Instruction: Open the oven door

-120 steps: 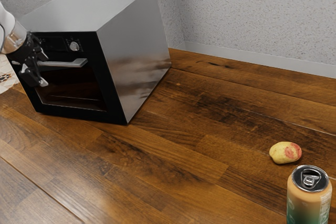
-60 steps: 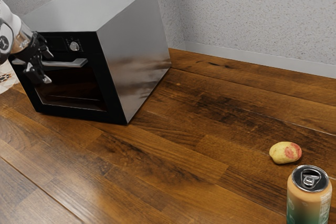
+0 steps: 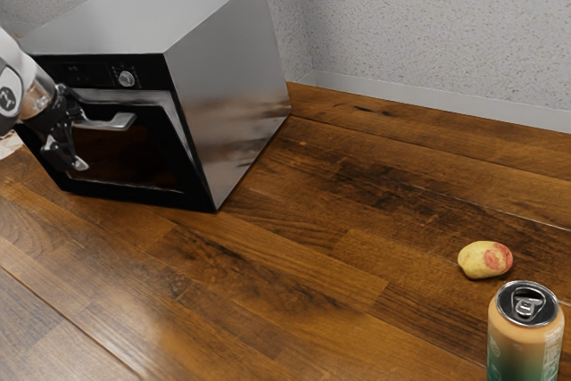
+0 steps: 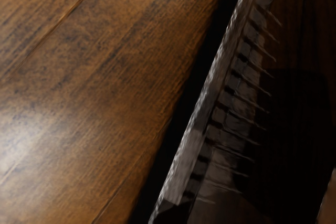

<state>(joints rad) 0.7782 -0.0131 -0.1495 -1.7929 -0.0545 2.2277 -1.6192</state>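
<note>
I have my gripper [image 3: 80, 141] unclenched, its fingers parted at the handle [image 3: 120, 121] of the oven door [image 3: 138, 156], which tilts slightly ajar on the oven [image 3: 223, 86] near the table's [image 3: 312, 310] wall-side edge.

Oven [image 3: 227, 86] on table [image 3: 268, 283], fruit [image 3: 482, 260] beside can [image 3: 525, 345], exterior view's right

Glossy brown wood table [image 3: 294, 265]; smooth, brushed-looking metal oven side [image 3: 223, 86].
</note>
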